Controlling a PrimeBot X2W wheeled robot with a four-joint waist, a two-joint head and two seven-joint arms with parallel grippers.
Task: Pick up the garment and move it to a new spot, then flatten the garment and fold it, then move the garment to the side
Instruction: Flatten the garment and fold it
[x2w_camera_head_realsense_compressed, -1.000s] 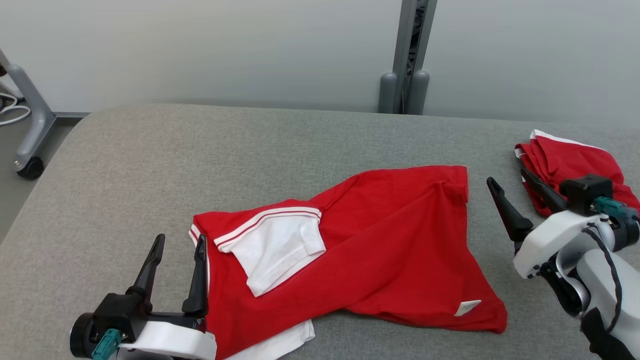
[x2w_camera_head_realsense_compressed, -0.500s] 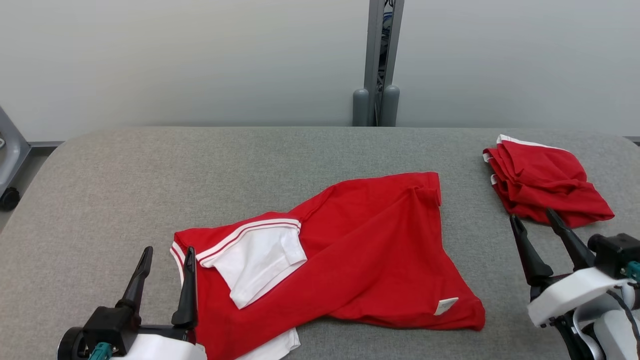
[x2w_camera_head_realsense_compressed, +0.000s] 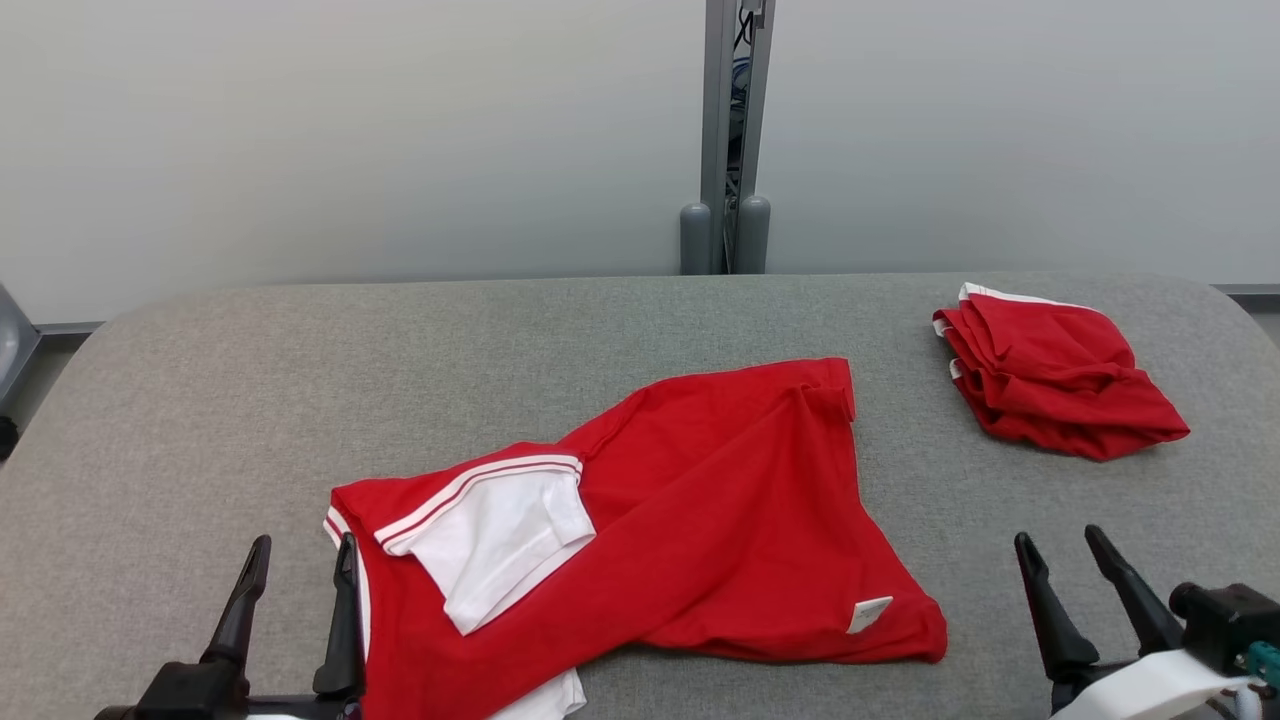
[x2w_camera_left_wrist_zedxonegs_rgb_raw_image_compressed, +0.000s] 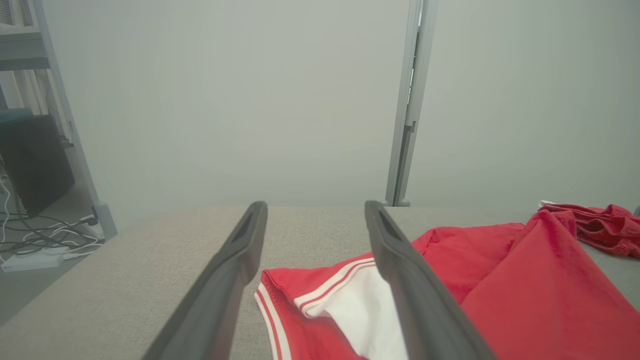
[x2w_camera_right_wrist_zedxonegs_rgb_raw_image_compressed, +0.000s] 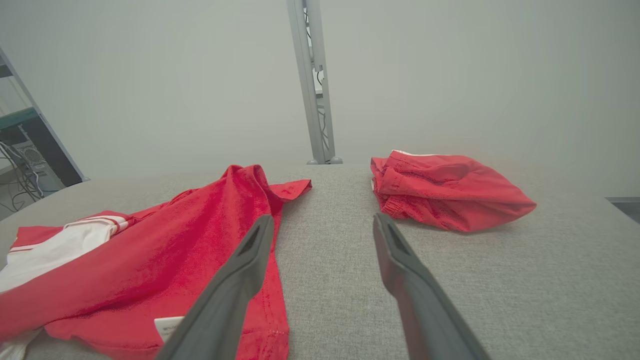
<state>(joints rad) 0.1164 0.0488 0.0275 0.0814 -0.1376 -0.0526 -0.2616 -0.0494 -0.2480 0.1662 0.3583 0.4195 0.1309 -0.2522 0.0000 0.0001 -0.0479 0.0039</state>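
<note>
On the grey upholstered bench (x2w_camera_head_realsense_compressed: 600, 330), a red shirt (x2w_camera_head_realsense_compressed: 720, 500) with white sleeves lay rumpled and half spread near the front middle. A folded red pile (x2w_camera_head_realsense_compressed: 1060, 385) sat well apart at the far right. The left gripper (x2w_camera_head_realsense_compressed: 305, 545) hung at the shirt's left edge and the right gripper (x2w_camera_head_realsense_compressed: 1058, 537) off its right corner, both with jaws apart and empty. A small white label (x2w_camera_head_realsense_compressed: 869, 613) showed by the hem.
</note>
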